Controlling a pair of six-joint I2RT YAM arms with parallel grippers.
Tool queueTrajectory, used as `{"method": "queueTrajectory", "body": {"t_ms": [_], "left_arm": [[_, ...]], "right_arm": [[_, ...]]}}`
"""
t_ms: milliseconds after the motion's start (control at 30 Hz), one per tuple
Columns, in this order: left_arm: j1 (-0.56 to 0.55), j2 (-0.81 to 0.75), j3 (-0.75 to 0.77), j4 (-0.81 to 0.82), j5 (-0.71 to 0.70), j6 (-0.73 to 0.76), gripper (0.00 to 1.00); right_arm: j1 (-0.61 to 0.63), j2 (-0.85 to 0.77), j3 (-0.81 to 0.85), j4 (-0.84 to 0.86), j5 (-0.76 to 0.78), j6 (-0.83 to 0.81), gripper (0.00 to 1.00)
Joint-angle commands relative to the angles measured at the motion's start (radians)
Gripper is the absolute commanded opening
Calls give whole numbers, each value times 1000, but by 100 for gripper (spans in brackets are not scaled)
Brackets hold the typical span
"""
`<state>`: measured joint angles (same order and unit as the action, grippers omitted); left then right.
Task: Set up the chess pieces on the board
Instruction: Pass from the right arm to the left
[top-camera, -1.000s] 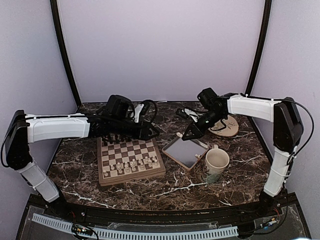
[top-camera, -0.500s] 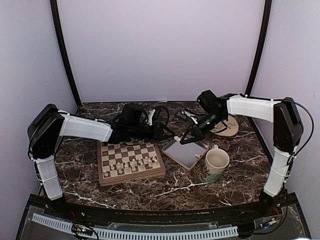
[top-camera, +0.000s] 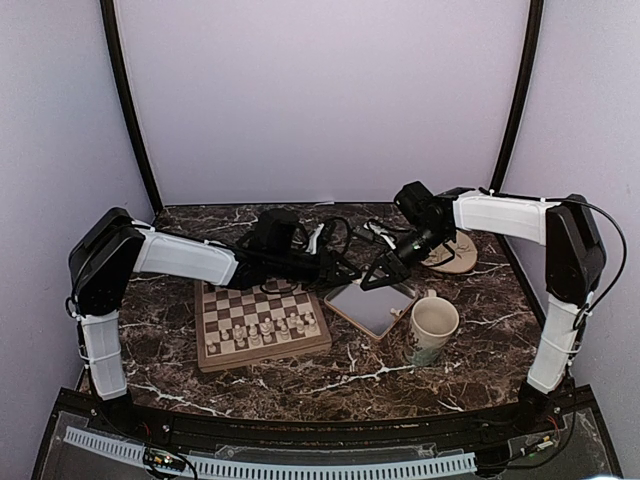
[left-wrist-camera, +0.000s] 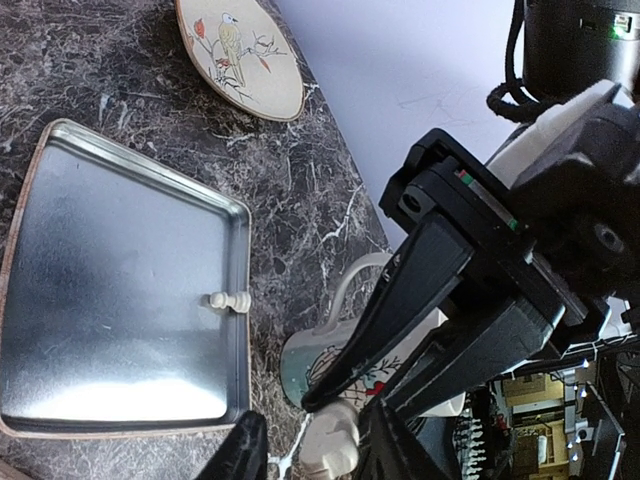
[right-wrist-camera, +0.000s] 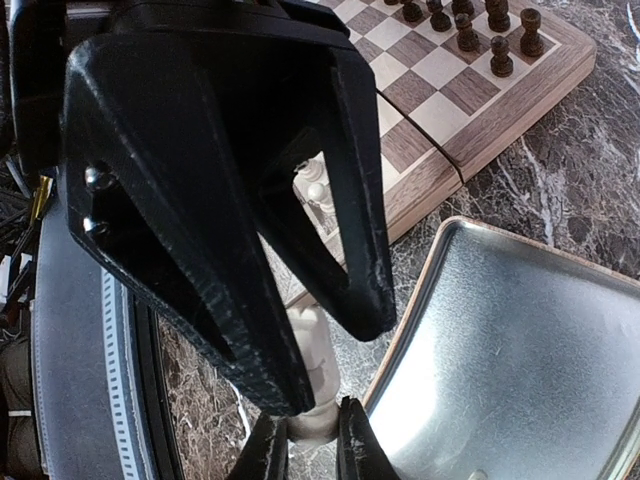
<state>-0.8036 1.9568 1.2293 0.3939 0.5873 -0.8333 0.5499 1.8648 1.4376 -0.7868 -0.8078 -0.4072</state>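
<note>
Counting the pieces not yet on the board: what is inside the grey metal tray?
In the left wrist view, one cream-white pawn lies on its side in the tray, near one rim. The rest of the visible floor is bare; its nearest edge is out of frame.

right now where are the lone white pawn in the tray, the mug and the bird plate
white pawn (left-wrist-camera: 228, 300), left wrist view, on its body
mug (top-camera: 432, 327), top external view, on its outer wall
bird plate (left-wrist-camera: 240, 52), left wrist view, on the painted bird

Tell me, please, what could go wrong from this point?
The right claw pinches a chess piece right beside the open left claw, so the two could collide. The piece seems to hang over bare marble between the board and tray; a slip could send it rolling.
</note>
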Motion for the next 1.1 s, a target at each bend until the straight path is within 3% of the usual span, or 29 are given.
{"method": "queueTrajectory", "body": {"t_ms": [0,333,467,867,900,933,967,1067], "left_arm": [[-5,-3,27,6,32,-10,33],[-5,10,32,47,76,-33,14],[-4,-5,40,19,77,-4,10],[0,-210,69,-530,-255,387,8],[-1,-239,58,-572,-282,411,8],[-1,-279,47,-608,-313,430,7],[-1,-309,34,-647,-344,451,7],[-2,-415,-7,-771,-475,516,7]], "right_arm": [[5,11,12,-3,-5,-10,12],[5,9,12,0,13,-14,14],[5,5,13,-3,27,-15,20],[-1,-55,20,-30,112,-51,43],[-2,-57,18,-33,114,-56,54],[-2,-57,15,-33,120,-58,94],[-3,-57,12,-32,126,-60,99],[-7,-53,2,-22,134,-57,100]]}}
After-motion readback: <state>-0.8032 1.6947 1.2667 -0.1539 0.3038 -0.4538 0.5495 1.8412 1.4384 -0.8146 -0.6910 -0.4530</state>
